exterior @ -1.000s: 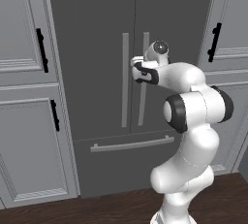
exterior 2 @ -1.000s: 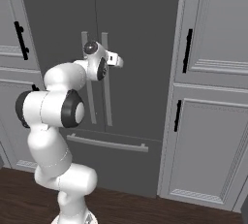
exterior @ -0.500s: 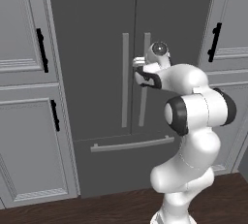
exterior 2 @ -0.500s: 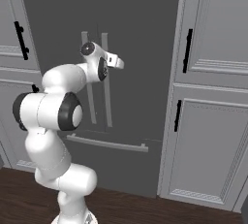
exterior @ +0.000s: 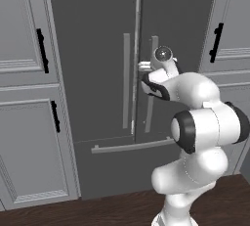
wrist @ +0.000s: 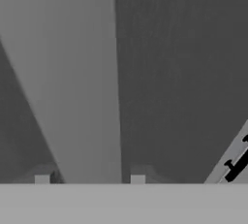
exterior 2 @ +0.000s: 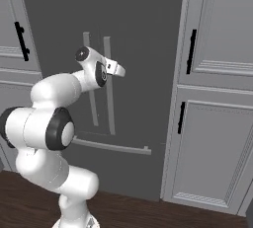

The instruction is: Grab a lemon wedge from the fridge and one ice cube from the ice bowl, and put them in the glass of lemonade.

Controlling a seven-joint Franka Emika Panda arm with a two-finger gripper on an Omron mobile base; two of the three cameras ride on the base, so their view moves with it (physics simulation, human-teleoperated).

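Note:
The fridge (exterior: 97, 49) (exterior 2: 143, 19) stands barely open, its dark right door just ajar. My gripper (exterior: 143, 67) (exterior 2: 120, 69) is at the upper part of the right door's bar handle (exterior: 151, 102) (exterior 2: 109, 108). In the hand view the pale handle (wrist: 82, 97) runs between the two fingertips (wrist: 42, 179), with a small gap on each side, so the gripper (wrist: 90, 179) is open around it and is not clamping it. The left door's handle (exterior: 126, 83) hangs free beside it. The lemon wedge is hidden behind the doors. The ice cube, ice bowl and glass of lemonade are out of view.
Panelled grey cabinets with black handles flank the fridge on the left (exterior: 29, 122) and right (exterior 2: 217, 138). Below the doors is the bottom drawer with its long bar handle (exterior: 132, 146) (exterior 2: 113, 147). Dark wood floor (exterior 2: 163, 212) lies in front.
The hand has sunk slightly along the right door handle. The right fridge door has just begun to open.

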